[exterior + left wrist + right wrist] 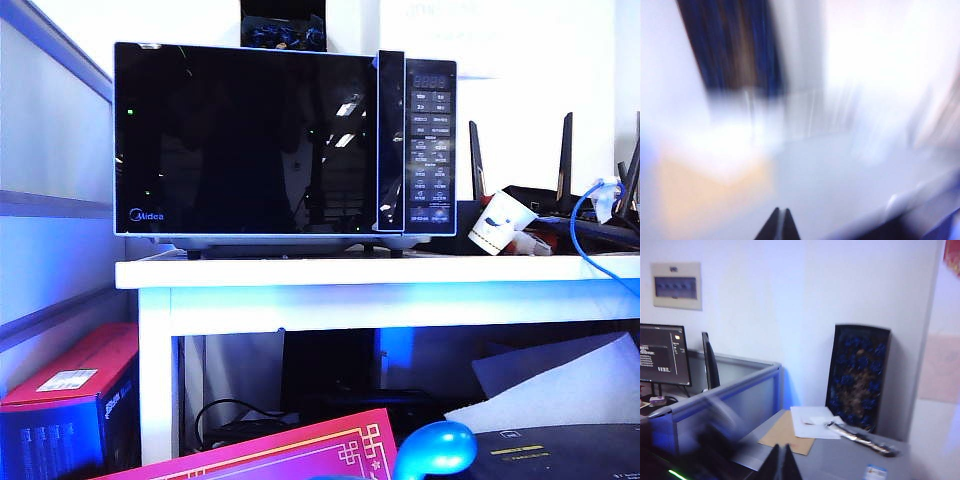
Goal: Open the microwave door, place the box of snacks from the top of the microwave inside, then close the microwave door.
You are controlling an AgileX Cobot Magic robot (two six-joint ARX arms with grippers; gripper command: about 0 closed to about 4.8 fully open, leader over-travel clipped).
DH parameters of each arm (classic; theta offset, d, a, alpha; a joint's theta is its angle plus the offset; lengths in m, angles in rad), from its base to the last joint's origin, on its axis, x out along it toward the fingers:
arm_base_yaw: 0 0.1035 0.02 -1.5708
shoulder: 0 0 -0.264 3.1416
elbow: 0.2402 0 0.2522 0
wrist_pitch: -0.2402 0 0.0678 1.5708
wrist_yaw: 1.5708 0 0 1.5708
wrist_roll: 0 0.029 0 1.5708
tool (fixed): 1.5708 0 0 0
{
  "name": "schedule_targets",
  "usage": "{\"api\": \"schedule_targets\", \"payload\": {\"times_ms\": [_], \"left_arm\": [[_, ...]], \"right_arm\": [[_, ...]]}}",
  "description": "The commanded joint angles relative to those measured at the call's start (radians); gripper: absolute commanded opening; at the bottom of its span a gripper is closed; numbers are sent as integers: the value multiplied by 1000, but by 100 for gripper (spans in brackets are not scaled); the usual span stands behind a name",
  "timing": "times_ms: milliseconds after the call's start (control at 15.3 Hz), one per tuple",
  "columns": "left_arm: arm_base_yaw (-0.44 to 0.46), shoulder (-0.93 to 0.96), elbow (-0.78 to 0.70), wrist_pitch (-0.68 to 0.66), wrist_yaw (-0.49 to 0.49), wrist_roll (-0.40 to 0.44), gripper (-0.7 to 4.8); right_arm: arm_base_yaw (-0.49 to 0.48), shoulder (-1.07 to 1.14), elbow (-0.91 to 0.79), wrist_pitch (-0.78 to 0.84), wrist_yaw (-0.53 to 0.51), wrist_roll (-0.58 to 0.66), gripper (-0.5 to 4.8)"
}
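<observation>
The black microwave [285, 140] stands on a white table [380, 272]. Its glossy door [245, 140] is shut, with the handle strip [390, 140] beside the button panel [431, 145]. What is likely the box of snacks, small and white-and-blue, is in view on the grey surface in the right wrist view. Neither gripper shows in the exterior view. In the heavily blurred left wrist view, my left gripper [779, 212] has its fingertips together with nothing between them. My right gripper [780, 450] is shut and empty, held above a grey surface [840, 460].
A dark box of blue-wrapped items [283, 30] sits on the microwave and leans against the wall [857, 375]. A brown envelope [787, 436] and white paper [812, 422] lie near it. A paper cup [500, 222], antennas [565, 150] and a blue cable [585, 240] crowd the table's right.
</observation>
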Motion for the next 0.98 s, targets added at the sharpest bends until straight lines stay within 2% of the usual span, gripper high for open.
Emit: {"api": "schedule_targets", "payload": {"times_ms": [65,131,196,327,458,588,719,850,981], "left_arm": [[-3,-263,1,-164,48,-4,-5],[-3,-409,1,-307,123,-4,-6],[-3,-515,1,-428,141,-3,-6],[-3,-716,1,-668,141,1,-6],[-3,-871,1,-838,141,0,-6],[-2,-1058,0,-1011,128,-7,-6],[-2,-1175,-26,-1117,53,-8,-6],[-2,-1285,-183,-1126,44,-9,-6],[-2,-1407,-465,-1042,86,-53,-6]], "right_arm": [[1,-92,5,-80,82,-52,-1],[1,-131,4,-127,103,-52,-1],[1,-167,4,-178,103,-71,-1],[1,-220,1,-314,103,-95,-1],[1,-264,-50,-339,98,-103,-1],[1,-376,-264,-285,69,-119,-1],[1,-558,-623,-102,45,-97,-1],[1,-738,-977,113,43,-73,-1],[1,-916,-1312,301,45,-15,-1]]}}
